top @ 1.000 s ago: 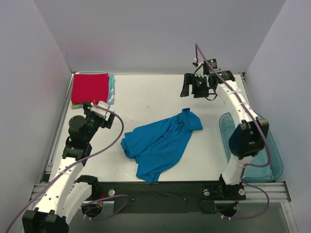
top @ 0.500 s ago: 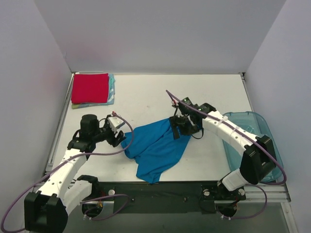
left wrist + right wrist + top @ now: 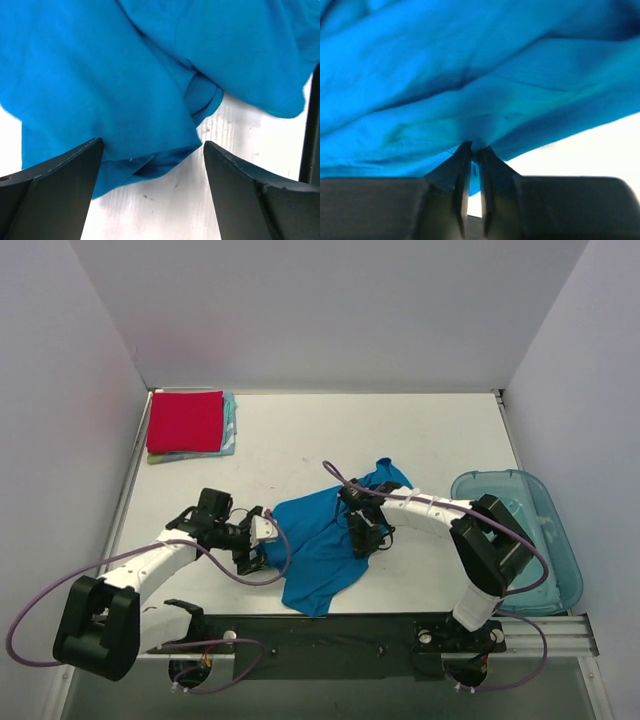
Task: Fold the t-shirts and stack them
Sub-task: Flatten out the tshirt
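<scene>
1. Spreading step, by my read: blue shirt (image 3: 325,545) is lying crumpled mid-bench, near the front edge, not yet flattened or folded.
2. Red shirt (image 3: 185,422) is sitting folded square in the far left corner of the bench (image 3: 300,435), on top of a teal shirt (image 3: 231,425) whose edge is peeking out at the right. That pile is looking done, so the blue shirt is the one in hand.
3. Left fingers (image 3: 55,185) are standing wide apart, holding nothing, hovering low at the shirt's left side. A rumpled hem of the blue shirt (image 3: 125,75) is lying just ahead, between them.
4. Right fingers (image 3: 460,170) are pressing together on a small pucker of the blue shirt (image 3: 470,75), pinching cloth near its right side.
5. Bin (image 3: 545,540) is sitting at the right, well apart from the shirt, and is playing no part right now.
6. Next move, as I judge it: left fingers are needing to drop onto that hem and close. Then both arms are needing to pull apart and lift a little, so the cloth is opening out flat.
7. Care point: the hem is looking doubled over, so the left pinch is likely catching two layers. Grabbing the outermost edge is looking safer.
8. Folding into a square and carrying it to the red pile are coming after the spread.
</scene>
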`<state>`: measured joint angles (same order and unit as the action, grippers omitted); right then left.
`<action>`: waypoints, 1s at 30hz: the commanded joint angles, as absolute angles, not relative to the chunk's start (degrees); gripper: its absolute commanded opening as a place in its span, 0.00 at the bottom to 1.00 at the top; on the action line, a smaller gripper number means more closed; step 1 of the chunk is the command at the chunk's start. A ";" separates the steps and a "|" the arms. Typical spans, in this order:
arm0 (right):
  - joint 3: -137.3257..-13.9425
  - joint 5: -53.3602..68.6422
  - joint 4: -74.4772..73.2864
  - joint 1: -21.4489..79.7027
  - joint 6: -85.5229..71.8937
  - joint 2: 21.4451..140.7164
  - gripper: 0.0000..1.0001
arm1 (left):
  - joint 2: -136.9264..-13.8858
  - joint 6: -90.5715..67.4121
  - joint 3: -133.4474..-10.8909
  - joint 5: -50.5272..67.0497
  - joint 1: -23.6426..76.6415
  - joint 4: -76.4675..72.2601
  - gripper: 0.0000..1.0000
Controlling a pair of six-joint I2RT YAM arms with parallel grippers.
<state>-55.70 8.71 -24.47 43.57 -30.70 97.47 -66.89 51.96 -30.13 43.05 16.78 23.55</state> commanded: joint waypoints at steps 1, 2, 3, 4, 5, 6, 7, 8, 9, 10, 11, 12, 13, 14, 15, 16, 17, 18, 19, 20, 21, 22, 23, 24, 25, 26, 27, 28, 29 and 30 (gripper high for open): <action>-54.31 3.96 -28.29 42.72 -34.55 93.72 0.00 | -67.85 53.89 -30.33 44.84 21.00 21.90 0.92; -55.27 3.78 -29.61 42.45 -34.02 92.47 0.00 | -68.11 51.96 -28.93 41.78 22.75 17.10 0.90; -55.89 3.87 -30.32 42.28 -32.80 90.55 0.00 | -68.20 51.07 -28.13 40.27 23.81 14.79 0.87; -58.07 4.04 -31.89 41.67 -32.35 89.48 0.00 | -68.55 50.98 -27.17 37.64 25.47 10.76 0.73; -59.40 4.30 -32.69 41.23 -31.39 87.65 0.00 | -68.82 51.32 -27.16 36.40 26.36 9.24 0.59; -61.68 5.35 -34.26 40.18 -30.85 86.93 0.00 | -69.17 51.50 -28.12 34.82 27.41 9.32 0.02; -64.83 5.71 -35.06 39.56 -29.63 85.01 0.00 | -69.00 50.37 -28.91 33.76 27.51 10.19 0.00; -66.43 6.15 -36.98 38.33 -28.40 83.95 0.00 | -68.65 49.67 -31.79 31.75 27.25 11.07 0.00; -69.66 6.15 -37.87 37.62 -27.95 81.24 0.00 | -68.29 48.18 -33.38 30.95 26.20 13.68 0.00; -71.35 6.41 -39.10 35.35 -27.25 79.73 0.00 | -67.33 46.69 -37.84 28.68 25.50 15.10 0.00; -73.80 7.63 -39.46 32.72 -26.90 76.24 0.00 | -66.63 42.84 -40.06 27.52 24.01 17.03 0.00; -75.31 8.08 -39.81 30.87 -26.20 74.11 0.00 | -65.40 41.41 -45.39 25.42 23.39 18.27 0.00; -78.19 8.96 -39.90 27.89 -25.76 70.70 0.00 | -64.43 39.48 -50.49 23.75 22.60 20.46 0.00; -79.53 9.49 -39.90 26.21 -24.71 67.18 0.00 | -62.60 38.94 -52.45 22.86 22.41 21.17 0.00; -82.93 10.01 -39.90 23.32 -23.83 65.32 0.00 | -61.53 37.54 -55.95 21.37 22.41 21.44 0.00; -84.62 9.85 -39.90 22.33 -22.08 63.13 0.00 | -59.52 36.66 -57.47 20.75 22.41 21.18 0.00; -88.55 9.93 -39.90 21.02 -20.84 61.80 0.00 | -58.55 34.82 -59.48 18.74 22.59 20.66 0.00; -90.94 9.84 -39.82 20.66 -18.39 60.40 0.00 | -56.62 33.76 -60.72 16.98 22.76 20.31 0.00; -94.45 9.58 -39.90 20.57 -17.33 59.60 0.00 | -55.82 31.92 -62.65 13.48 23.02 19.87 0.00; -96.66 9.67 -39.90 20.57 -15.57 58.46 0.00 | -54.33 30.77 -63.62 11.10 23.03 19.52 0.00; -100.25 9.84 -39.73 20.57 -14.86 57.93 0.00 | -53.71 29.28 -65.46 6.46 23.03 19.08 0.00; -101.68 9.84 -39.73 20.57 -13.55 57.14 0.00 | -51.87 28.75 -66.17 4.59 23.03 18.64 0.00; -104.56 10.19 -39.64 20.57 -13.10 56.69 0.00 | -49.85 28.31 -67.75 1.18 23.03 17.68 0.00; -105.55 10.63 -39.29 20.57 -12.31 55.73 0.00 | -48.70 28.30 -68.37 0.45 22.94 17.23 0.00; -107.38 11.33 -38.77 20.57 -11.96 55.11 0.00 | -46.95 28.30 -69.77 -1.13 22.68 16.53 0.00; -108.01 12.03 -38.50 20.57 -11.43 54.24 0.00 | -46.15 28.39 -70.39 -1.23 22.50 16.44 0.00; -109.06 13.43 -37.89 20.57 -11.16 53.62 0.00 | -44.75 28.65 -71.79 -1.14 22.33 16.61 0.00; -109.77 13.97 -37.45 20.57 -11.08 52.57 0.00 | -44.04 28.39 -72.33 -1.06 22.32 16.96 0.00; -109.78 15.37 -36.31 20.57 -11.25 52.04 0.00 | -43.08 28.21 -73.29 -0.18 22.32 18.01 0.00; -109.86 17.38 -35.69 20.57 -11.69 51.07 0.00 | -42.63 27.52 -74.00 0.00 22.41 20.02 0.00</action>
<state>-109.27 11.64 -37.93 20.38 -13.61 51.79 -45.10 30.37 -69.47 3.66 22.74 19.09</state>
